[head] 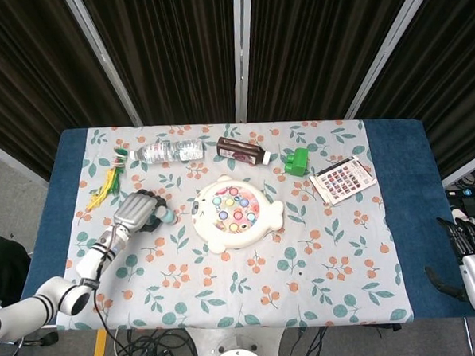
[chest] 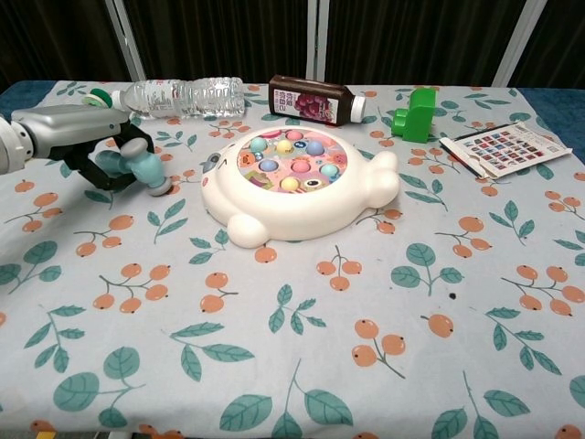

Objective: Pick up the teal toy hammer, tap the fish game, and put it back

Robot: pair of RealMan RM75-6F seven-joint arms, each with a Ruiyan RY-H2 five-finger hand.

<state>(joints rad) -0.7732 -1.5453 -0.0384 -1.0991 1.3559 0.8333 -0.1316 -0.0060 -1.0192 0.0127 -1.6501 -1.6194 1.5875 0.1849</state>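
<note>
Hammer [chest: 139, 168] sits in my left hand [chest: 91, 146], fingers curled round its teal handle, grey-tipped head low over the cloth just left of the fish game [chest: 297, 185]. Its long axis points roughly toward the game, so setting it down means lowering straight here. Teal body, pale striking faces. My right hand [head: 474, 257] hangs well apart off the table's [head: 411, 217] right edge, fingers apart, holding nothing.

No words, brands or numbers can be read. The dark brown bottle [chest: 311, 99] at upper centre has a purple label, too blurred to read. The white card [chest: 505, 147] at right shows only tiny coloured squares.
</note>
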